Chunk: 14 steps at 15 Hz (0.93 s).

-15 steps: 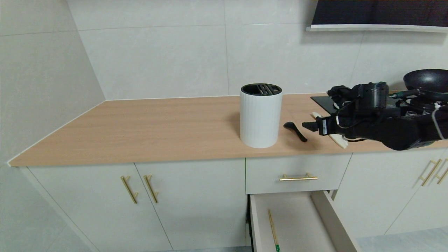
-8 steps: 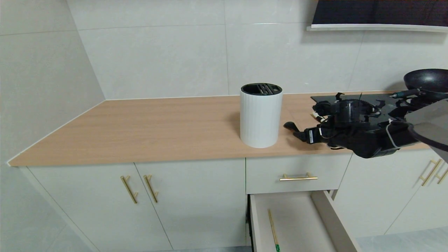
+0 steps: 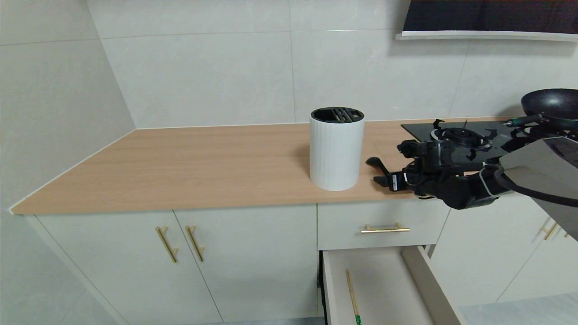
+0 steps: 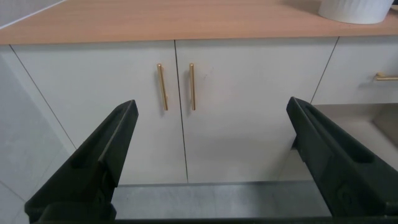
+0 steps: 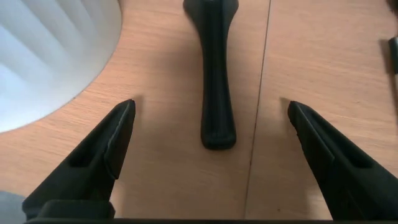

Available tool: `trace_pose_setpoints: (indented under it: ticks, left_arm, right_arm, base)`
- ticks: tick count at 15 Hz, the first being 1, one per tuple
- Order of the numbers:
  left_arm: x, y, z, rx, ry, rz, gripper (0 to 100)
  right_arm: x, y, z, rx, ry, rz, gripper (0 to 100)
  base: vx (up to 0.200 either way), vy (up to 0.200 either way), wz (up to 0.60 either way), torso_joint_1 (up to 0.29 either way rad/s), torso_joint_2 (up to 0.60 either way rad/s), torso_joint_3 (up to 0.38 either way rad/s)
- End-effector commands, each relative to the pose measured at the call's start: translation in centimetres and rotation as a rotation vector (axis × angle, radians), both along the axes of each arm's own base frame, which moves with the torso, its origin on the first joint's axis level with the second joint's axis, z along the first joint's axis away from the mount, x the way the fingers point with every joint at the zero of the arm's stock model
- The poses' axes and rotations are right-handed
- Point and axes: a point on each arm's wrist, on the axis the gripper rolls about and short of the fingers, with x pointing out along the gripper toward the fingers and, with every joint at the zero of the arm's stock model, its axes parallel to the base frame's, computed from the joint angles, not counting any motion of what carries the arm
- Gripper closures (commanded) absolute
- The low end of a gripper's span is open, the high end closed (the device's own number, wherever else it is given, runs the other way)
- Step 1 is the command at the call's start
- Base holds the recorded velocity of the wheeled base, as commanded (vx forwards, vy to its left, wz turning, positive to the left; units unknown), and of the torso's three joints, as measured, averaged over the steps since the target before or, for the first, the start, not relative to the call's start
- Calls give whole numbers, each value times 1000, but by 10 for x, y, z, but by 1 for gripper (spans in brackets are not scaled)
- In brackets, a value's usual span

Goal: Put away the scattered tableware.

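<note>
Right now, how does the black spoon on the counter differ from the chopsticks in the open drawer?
The black spoon is dark with a broad bowl end; the chopsticks are pale, thin and straight. The spoon lies on the counter beside the white holder, the chopsticks inside the open drawer. Both lie flat.

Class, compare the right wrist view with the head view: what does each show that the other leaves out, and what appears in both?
Right wrist view alone: the spoon's handle end lying between the right gripper's open fingers, untouched. Head view alone: the holder's slotted top, the open drawer with chopsticks in it, the stove and the wok. Both: the black spoon on the counter beside the white holder.
</note>
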Motion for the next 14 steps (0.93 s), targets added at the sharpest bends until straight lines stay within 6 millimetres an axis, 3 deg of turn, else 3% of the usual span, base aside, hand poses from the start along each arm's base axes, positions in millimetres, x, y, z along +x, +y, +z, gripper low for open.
trace_pose_setpoints:
  ticks: [1, 3, 4, 9, 14]
  left_arm:
    - [0, 0, 0, 0, 1, 1, 0]
    - [0, 0, 0, 0, 1, 1, 0]
    - [0, 0, 0, 0, 1, 1, 0]
    - [0, 0, 0, 0, 1, 1, 0]
    - [0, 0, 0, 0, 1, 1, 0]
  right_arm:
    - [2, 1, -4, -1, 5, 1, 0]
    - [5, 0, -8, -4, 8, -6, 0]
    - [6, 0, -8, -4, 6, -6, 100]
    - [7, 1, -17, -11, 25, -5, 100]
    - [4, 1, -5, -5, 4, -8, 100]
  base:
    - [0, 0, 0, 0, 0, 0]
    - [0, 0, 0, 0, 0, 0]
    - [0, 0, 0, 0, 0, 0]
    - [0, 0, 0, 0, 0, 0]
    - [0, 0, 0, 0, 0, 0]
